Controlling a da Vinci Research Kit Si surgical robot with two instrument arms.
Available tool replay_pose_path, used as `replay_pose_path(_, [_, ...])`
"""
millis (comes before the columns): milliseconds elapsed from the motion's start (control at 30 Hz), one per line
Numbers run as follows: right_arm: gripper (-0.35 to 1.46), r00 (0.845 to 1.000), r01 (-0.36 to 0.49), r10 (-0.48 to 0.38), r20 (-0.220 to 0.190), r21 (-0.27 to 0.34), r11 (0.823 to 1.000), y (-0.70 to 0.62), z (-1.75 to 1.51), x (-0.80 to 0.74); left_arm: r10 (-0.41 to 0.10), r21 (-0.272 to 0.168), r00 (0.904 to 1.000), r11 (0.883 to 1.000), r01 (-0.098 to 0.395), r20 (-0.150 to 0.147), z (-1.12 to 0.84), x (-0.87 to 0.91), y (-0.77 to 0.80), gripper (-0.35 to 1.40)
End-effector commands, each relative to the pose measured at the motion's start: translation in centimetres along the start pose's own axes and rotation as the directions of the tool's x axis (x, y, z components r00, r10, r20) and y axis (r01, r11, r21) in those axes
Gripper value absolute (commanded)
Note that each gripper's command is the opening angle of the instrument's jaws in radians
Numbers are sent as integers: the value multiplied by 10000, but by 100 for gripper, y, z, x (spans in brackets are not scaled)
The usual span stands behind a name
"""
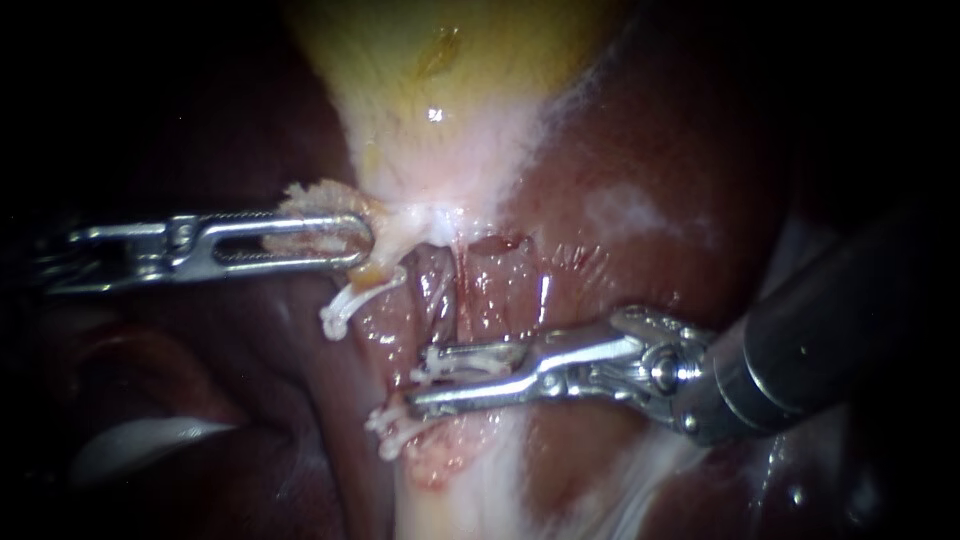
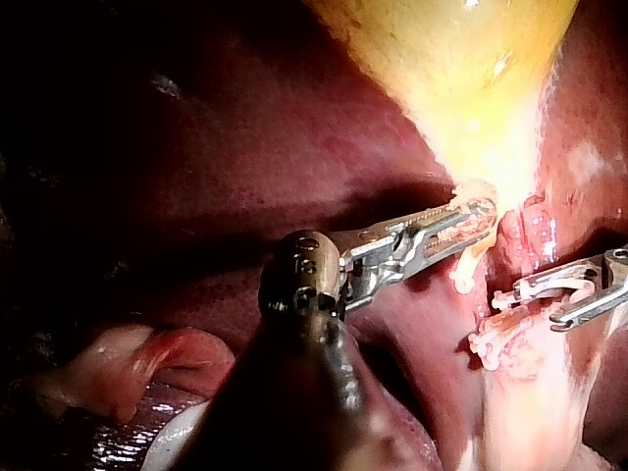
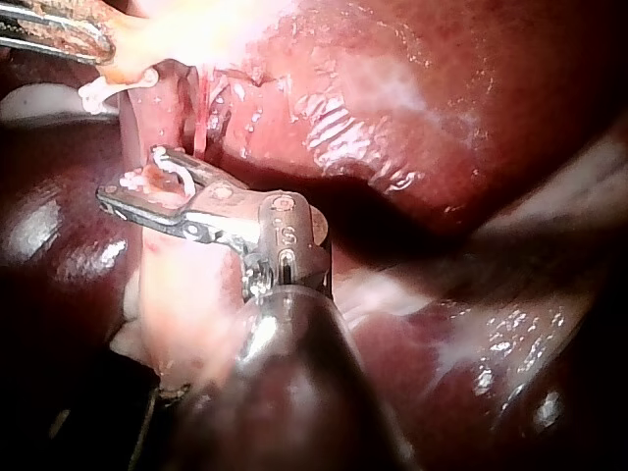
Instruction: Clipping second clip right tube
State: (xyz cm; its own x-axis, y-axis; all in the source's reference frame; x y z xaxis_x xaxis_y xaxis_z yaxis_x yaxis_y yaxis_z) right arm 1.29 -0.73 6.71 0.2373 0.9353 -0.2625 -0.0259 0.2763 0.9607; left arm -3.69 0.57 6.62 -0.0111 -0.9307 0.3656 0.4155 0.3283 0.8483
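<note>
Right tube (image 1: 505, 285) just under the gallbladder (image 1: 440, 90) neck, crossed lower down by the right instrument (image 1: 420, 378). Jaws slightly apart, clamped on a white clip (image 1: 470, 358). Left instrument (image 1: 362, 240) clamped on gallbladder neck tissue, held aside. Hold that tension steady, check both clip legs straddle only this tube, set square, clear of the placed clip (image 1: 392, 425), then close fully.

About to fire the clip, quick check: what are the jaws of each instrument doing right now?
Left instrument: shut on pale tissue below the gallbladder.
Right instrument: jaws apart but gripping a white clip.
</note>
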Motion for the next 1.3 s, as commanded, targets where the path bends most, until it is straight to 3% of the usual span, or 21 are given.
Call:
replay_pose_path(33, [44, 10000, 0, 0, 1, 3, 10000, 0, 0, 0, 2, -6, 10000, 10000, -2, -1, 0, 0, 0, -35])
replay_pose_path(833, [45, 10000, -17, 17, 35, 53, 10000, -2, -6, 1, 2, -6, 10000, 10000, -2, -1, 0, 0, 0, -35])
replay_pose_path(1100, [45, 9936, 1124, -1125, 78, 150, 9935, -6, -21, 5, 3, -5, 10000, 10000, -3, -2, 0, 0, 0, -35])
replay_pose_path(1300, [45, 9746, 2236, -2239, 88, 236, 9744, -9, -35, 11, 3, -5, 10000, 10000, -3, -2, 0, 0, 0, -35])
